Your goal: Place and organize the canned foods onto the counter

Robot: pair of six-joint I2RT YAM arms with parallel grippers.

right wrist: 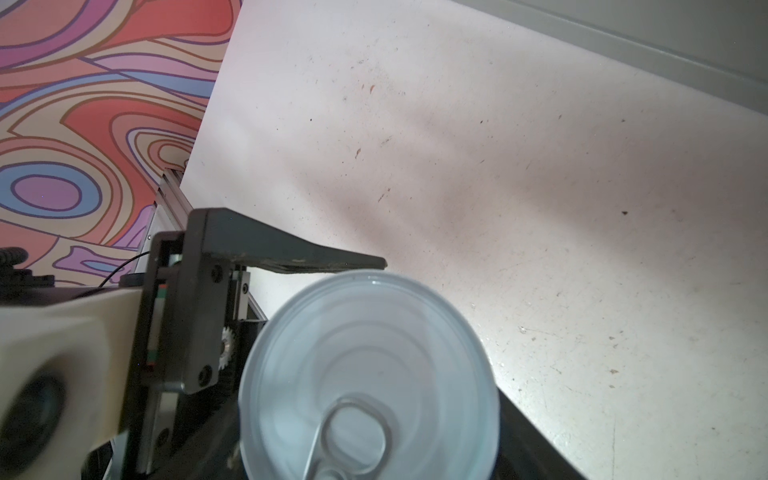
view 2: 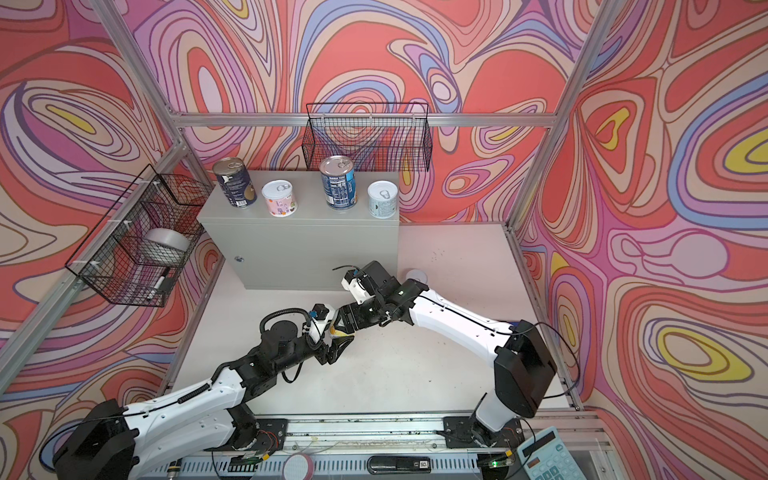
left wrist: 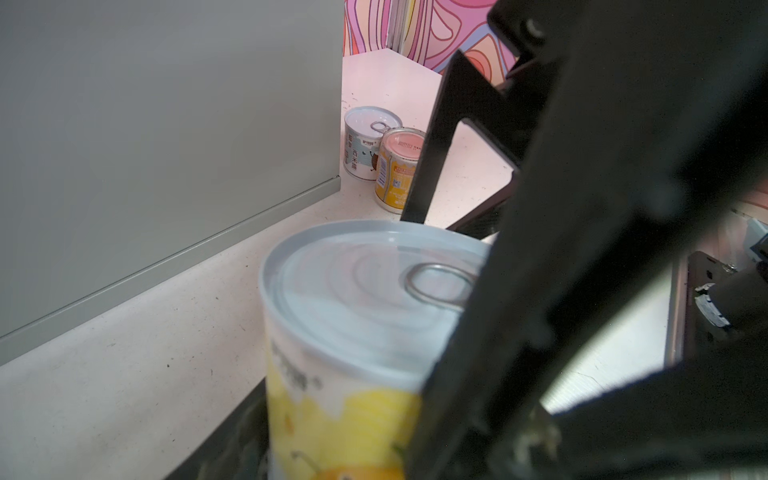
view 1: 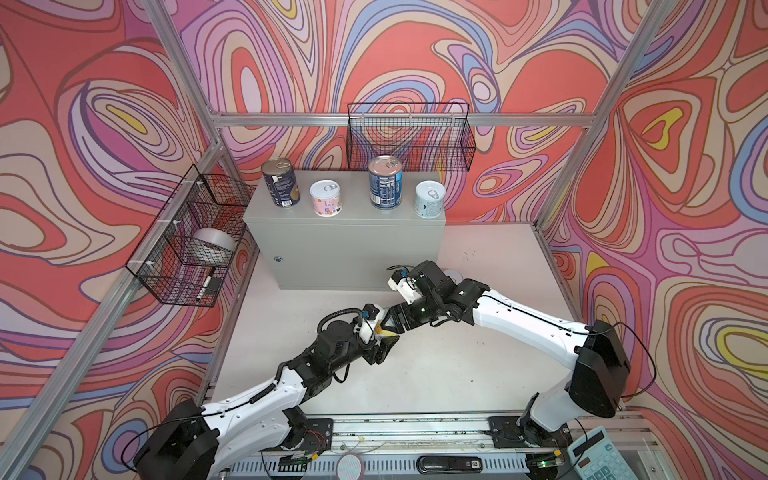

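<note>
Yellow-labelled short can (left wrist: 345, 419), smooth pull-tab lid, between both claws: left gripper (view 1: 384, 337) clamps it; right gripper (view 1: 388, 322) grip unclear.

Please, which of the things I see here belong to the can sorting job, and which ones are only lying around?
Job: counter; on it left tall blue can, pink can, right tall blue can, pale-blue can; yellow can; white can and orange can on the tabletop.
Lying about: tape roll and marker in side basket, back basket, calculator.
</note>
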